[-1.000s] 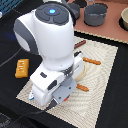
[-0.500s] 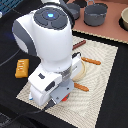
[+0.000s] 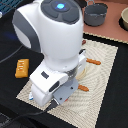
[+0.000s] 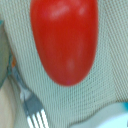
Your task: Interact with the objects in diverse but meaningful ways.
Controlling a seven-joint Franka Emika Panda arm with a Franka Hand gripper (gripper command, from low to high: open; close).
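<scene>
The red tomato (image 4: 65,37) fills most of the wrist view, lying on the woven placemat (image 4: 107,75) very close below the camera. A white-and-blue piece (image 4: 114,118) shows at the frame corner. The orange-yellow ridged block (image 3: 21,67) lies on the dark table at the exterior view's left, off the mat. My gripper (image 3: 58,99) hangs low over the placemat's near part. Its fingers are hidden under the white hand, and none show in the wrist view. The arm hides the tomato in the exterior view.
A fork (image 4: 33,111) lies on the mat beside the tomato. Orange-handled cutlery (image 3: 92,62) and another orange handle (image 3: 83,88) lie on the placemat (image 3: 107,75). A grey pot (image 3: 96,14) stands at the back, with another vessel (image 3: 124,19) at the back right.
The hand has risen slightly over the mat. Nothing else has visibly moved.
</scene>
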